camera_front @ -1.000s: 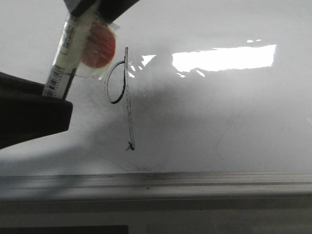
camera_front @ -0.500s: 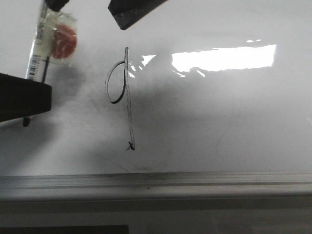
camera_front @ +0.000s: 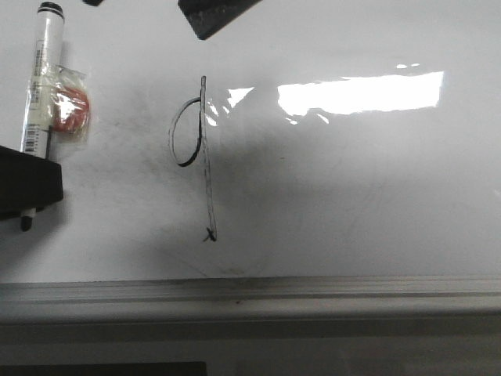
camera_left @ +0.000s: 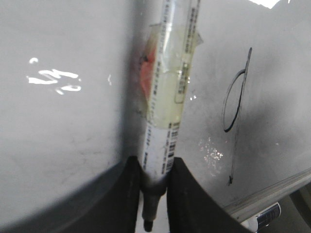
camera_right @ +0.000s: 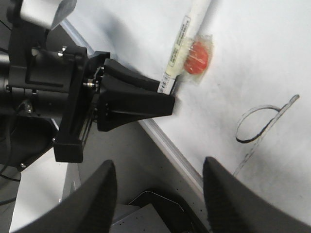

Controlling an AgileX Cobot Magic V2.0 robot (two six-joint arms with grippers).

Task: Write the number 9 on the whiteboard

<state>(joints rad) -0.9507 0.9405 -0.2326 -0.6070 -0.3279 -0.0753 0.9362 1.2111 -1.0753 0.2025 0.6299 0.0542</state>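
Observation:
The number 9 (camera_front: pixel 207 168) is drawn in thin black line on the whiteboard (camera_front: pixel 352 196); it also shows in the left wrist view (camera_left: pixel 235 145) and the right wrist view (camera_right: pixel 265 136). My left gripper (camera_front: pixel 30 184) is at the board's left edge, shut on a white marker (camera_front: pixel 43 78) with a red-orange disc (camera_front: pixel 69 108) taped to it. The marker's tip pokes out below the fingers (camera_left: pixel 180 194), well left of the 9. My right gripper (camera_right: pixel 158 167) is open and empty; one dark finger (camera_front: pixel 215 16) shows at the top of the front view.
A pale grey frame strip (camera_front: pixel 313 294) runs along the board's near edge. A bright glare patch (camera_front: pixel 360 92) lies right of the 9. Another marker (camera_left: pixel 267 218) lies beyond the board's edge. The left arm's black body (camera_right: pixel 43 82) stands beside the board.
My left gripper has carried the marker leftward, away from the 9. The right gripper's finger has risen toward the top of the front view. The 9 is unchanged.

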